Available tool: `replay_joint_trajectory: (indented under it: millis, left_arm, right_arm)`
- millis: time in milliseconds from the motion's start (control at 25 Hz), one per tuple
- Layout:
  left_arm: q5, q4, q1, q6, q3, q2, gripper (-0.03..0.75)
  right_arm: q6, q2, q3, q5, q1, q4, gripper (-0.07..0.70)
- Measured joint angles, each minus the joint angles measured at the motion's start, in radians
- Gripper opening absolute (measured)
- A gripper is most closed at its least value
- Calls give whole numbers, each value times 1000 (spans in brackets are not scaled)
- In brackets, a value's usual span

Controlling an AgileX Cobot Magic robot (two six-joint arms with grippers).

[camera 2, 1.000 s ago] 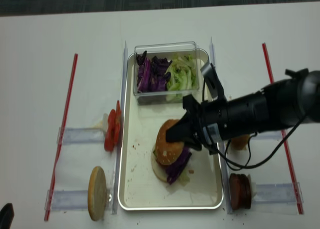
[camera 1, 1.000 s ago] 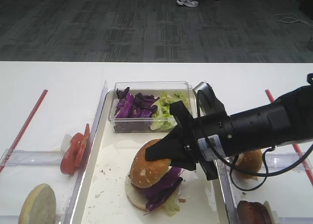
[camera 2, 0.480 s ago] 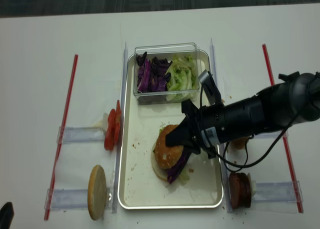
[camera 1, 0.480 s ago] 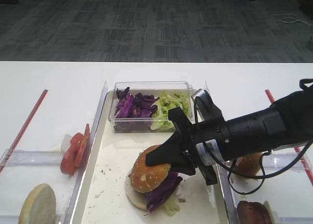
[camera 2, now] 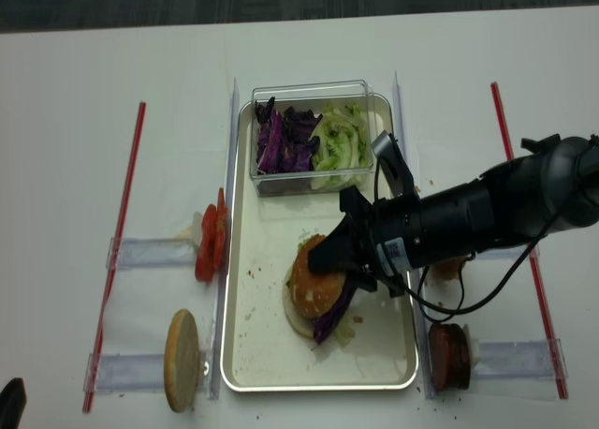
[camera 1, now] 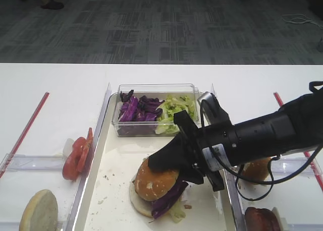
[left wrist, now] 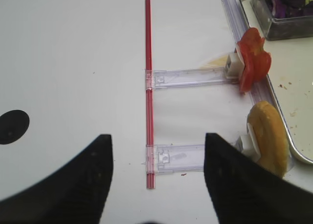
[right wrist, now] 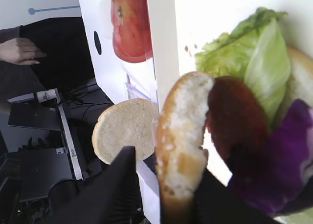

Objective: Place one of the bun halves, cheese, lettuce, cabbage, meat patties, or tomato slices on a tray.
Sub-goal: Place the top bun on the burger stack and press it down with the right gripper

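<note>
The sesame bun half point(camera 1: 154, 181) point(camera 2: 309, 281) rests on a stack of meat patty point(right wrist: 230, 126), lettuce point(right wrist: 259, 53) and purple cabbage point(right wrist: 288, 155) in the cream tray point(camera 1: 115, 193) point(camera 2: 262, 347). My right gripper point(camera 1: 169, 168) point(camera 2: 329, 260) point(right wrist: 168, 165) straddles that bun. Its jaws are parted, with a gap between the left finger and the bun's crust point(right wrist: 181, 145). My left gripper point(left wrist: 157, 136) hovers open over bare table, nothing between its fingers. Tomato slices point(camera 1: 75, 155) point(left wrist: 254, 60) stand on a holder left of the tray.
A clear box point(camera 1: 154, 122) at the tray's far end holds cabbage point(camera 1: 132, 110) and lettuce point(camera 1: 174, 109). A pale bun half point(camera 1: 38, 211) point(left wrist: 269, 136) stands at front left. Right of the tray are another brown bun point(camera 1: 257, 168) and a patty point(camera 2: 447, 354). Red strips point(camera 2: 117, 242) run along both sides.
The right gripper brought the bun half down onto the stack and its jaws have parted from it. The left arm has not moved.
</note>
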Motion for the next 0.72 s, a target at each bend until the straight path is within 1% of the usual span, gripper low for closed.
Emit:
replay_joint_trajectory:
  millis: [120,200,480,720]
  left_arm:
    - [0,0,0,0,0,0,417]
    - [0,0,0,0,0,0,417]
    - [0,0,0,0,0,0,417]
    - [0,0,0,0,0,0,417]
  right_arm:
    - [6,0,0,0,0,-9,284]
    - [10,0,0,0,0,-13,306]
    - [41,0,-35,0,0,-45,320]
    - [54,0,-41,-2,0,-63,321]
